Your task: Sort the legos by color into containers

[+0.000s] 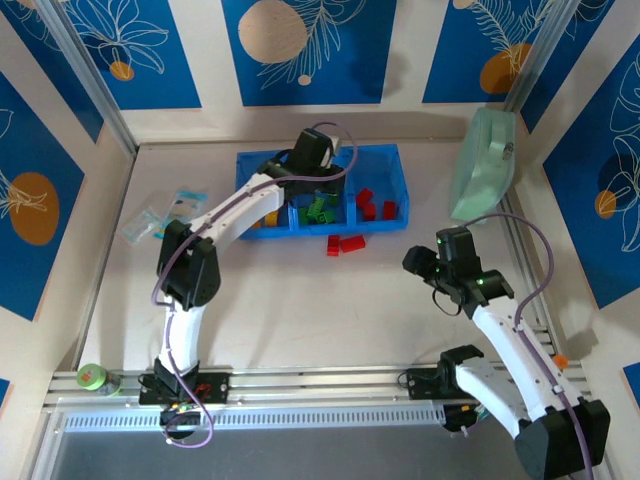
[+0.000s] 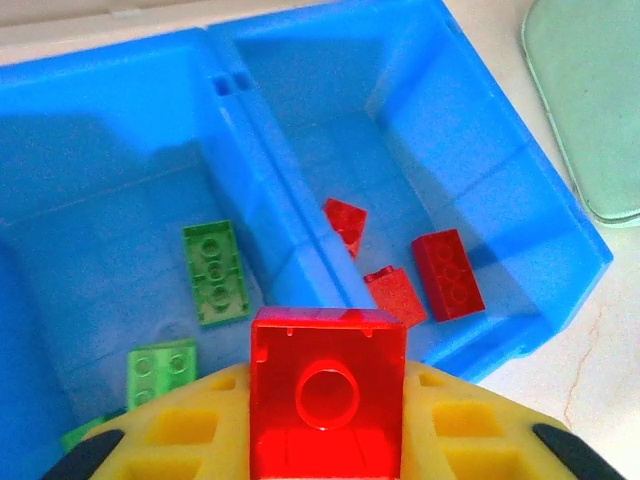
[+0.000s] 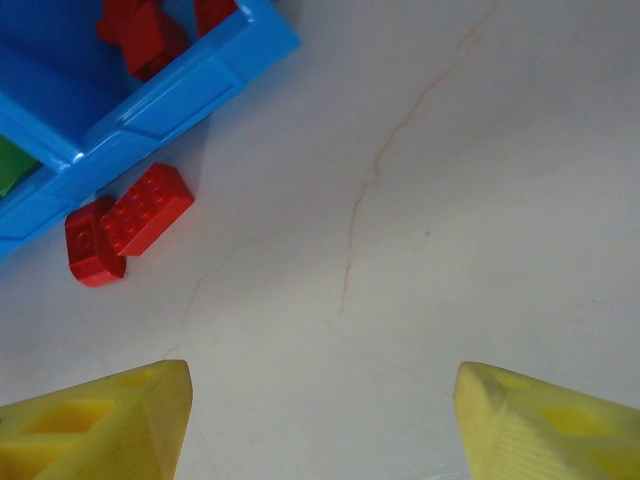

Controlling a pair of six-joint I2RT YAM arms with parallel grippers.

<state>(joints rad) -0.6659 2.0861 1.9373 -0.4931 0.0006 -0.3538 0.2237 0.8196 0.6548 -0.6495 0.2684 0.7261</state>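
The left jaws are clamped on a red brick (image 2: 327, 395), held studs-down between yellow fingers (image 2: 190, 430) above the blue tray (image 2: 520, 200). From the left wrist, the brick hangs over the near end of the divider between the middle and right compartments. In the middle compartment lie green legos (image 2: 215, 272), flat on the floor. The right compartment holds three red legos (image 2: 448, 273), one leaning against the divider. From above, the left arm (image 1: 215, 235) reaches across the counter (image 1: 330, 330) to the tray (image 1: 400, 165), and yellow legos (image 1: 268, 220) sit in the left compartment.

The right jaws stand apart with nothing between them, low over bare counter (image 3: 450, 200), in front of the tray's near right corner (image 3: 200, 80). Two more red bricks (image 3: 130, 220) lie on the counter just outside the tray's front wall, touching each other.

A pale green bag (image 1: 483, 165) rests by the right wall, and clear packets (image 1: 160, 215) lie left of the tray
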